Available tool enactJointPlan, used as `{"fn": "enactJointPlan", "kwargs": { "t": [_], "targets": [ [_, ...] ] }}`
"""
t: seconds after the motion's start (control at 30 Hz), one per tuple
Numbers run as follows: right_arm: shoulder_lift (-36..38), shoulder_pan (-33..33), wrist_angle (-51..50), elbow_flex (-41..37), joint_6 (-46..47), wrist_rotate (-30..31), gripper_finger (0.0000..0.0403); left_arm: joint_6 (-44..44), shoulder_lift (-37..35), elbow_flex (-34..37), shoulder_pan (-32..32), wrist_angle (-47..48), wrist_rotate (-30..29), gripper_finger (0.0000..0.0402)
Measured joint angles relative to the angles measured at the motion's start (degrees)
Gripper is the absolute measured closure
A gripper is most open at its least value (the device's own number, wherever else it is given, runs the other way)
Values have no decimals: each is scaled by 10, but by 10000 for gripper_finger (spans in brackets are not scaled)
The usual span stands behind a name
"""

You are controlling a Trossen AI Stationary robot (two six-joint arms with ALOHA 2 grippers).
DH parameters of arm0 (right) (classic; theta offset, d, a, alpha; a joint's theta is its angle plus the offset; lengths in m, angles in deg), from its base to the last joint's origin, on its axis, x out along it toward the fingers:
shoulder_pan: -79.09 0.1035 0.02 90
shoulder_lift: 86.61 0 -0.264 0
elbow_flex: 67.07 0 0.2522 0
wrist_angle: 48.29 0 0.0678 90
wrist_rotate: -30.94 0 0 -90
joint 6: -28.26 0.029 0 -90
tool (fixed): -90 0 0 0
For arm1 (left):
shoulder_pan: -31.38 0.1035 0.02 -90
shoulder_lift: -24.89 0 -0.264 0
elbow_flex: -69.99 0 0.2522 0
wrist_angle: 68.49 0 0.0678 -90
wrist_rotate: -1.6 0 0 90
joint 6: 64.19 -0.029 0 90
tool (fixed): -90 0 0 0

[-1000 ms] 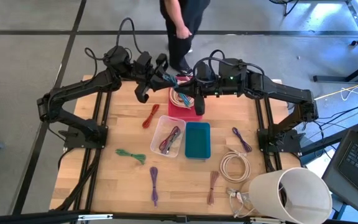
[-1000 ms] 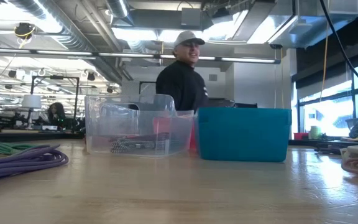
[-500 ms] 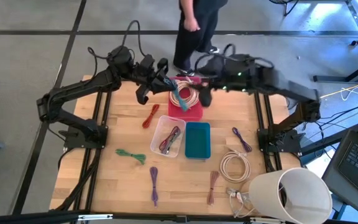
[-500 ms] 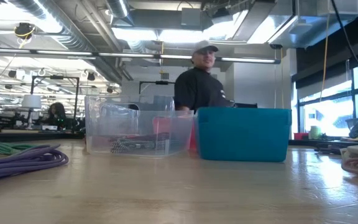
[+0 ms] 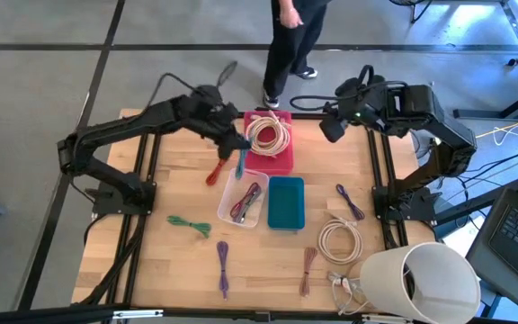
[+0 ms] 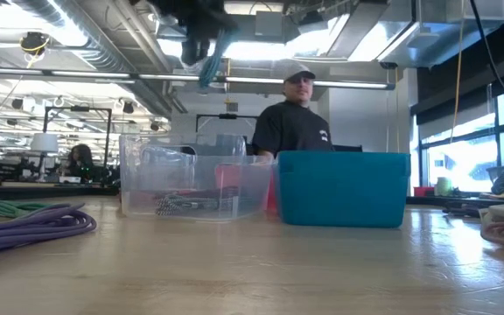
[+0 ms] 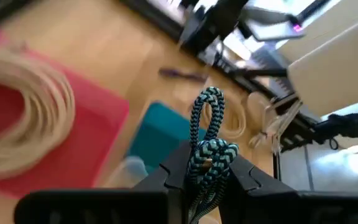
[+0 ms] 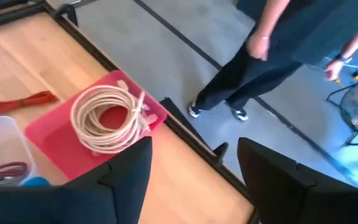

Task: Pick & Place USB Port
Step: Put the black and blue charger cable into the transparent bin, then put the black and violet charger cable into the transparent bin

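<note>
A teal-and-black braided cable bundle [image 7: 207,127] is in my left gripper [image 5: 237,149], which is shut on it above the gap between the red bin [image 5: 281,162] and the clear bin [image 5: 232,184]. The low view shows this cable [image 6: 210,63] hanging high over the clear bin [image 6: 191,175]. A white coiled cable [image 5: 268,135] lies in the red bin. My right gripper [image 5: 331,128] stands open in the air at the table's far right, with nothing between its fingers [image 8: 129,180]. My left gripper pinches the folded braided bundle between its two fingers, at the bundle's wrapped middle [image 7: 205,160]. A loop of a single cord sticks out past the fingertips. The fingers slant downward. The cable [image 5: 239,166] is lifted clear of the table and bins.
A teal bin [image 5: 286,202] stands beside the clear bin, which holds dark cables [image 5: 245,200]. Loose cables lie about: red [image 5: 216,168], green [image 5: 190,225], purple [image 5: 223,265], another white coil [image 5: 338,240]. A white tub [image 5: 425,279] sits at the near right. A person [image 5: 290,36] walks behind the table.
My right gripper has drawn back from the red bin toward the table's far right and turned, leaving the white coil lying in the bin. My left gripper has come down from the far edge toward the clear bin and tipped forward, carrying the teal cable.
</note>
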Motion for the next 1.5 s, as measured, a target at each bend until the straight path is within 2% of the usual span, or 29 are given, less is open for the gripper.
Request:
{"fn": "enactJointPlan", "kwargs": {
  "t": [0.23, 0.53, 0.9, 1.1, 1.17, 1.4, 1.5],
  "targets": [
    [14, -2, -4, -1, -20, 7, 173, 72, 77, 0, -53, 85, -57, 364],
    [48, -2, -4, -1, -33, 12, 183, 118, 159, 0, -72, 71, -83, 364],
    [71, -2, -4, -1, -47, 12, 183, 135, 274, -1, -89, 32, -66, 364],
    [77, -2, -4, -1, -49, 12, 183, 152, 303, -2, -92, 37, -69, 363],
    [79, -2, -4, -1, -50, 12, 183, 153, 304, -3, -92, 39, -72, 341],
    [82, -2, -4, -1, -52, 12, 183, 149, 270, 1, -92, 33, -67, 195],
    [82, -2, -4, -1, -52, 11, 183, 152, 239, 0, -88, 30, -43, 161]
  ]
}}
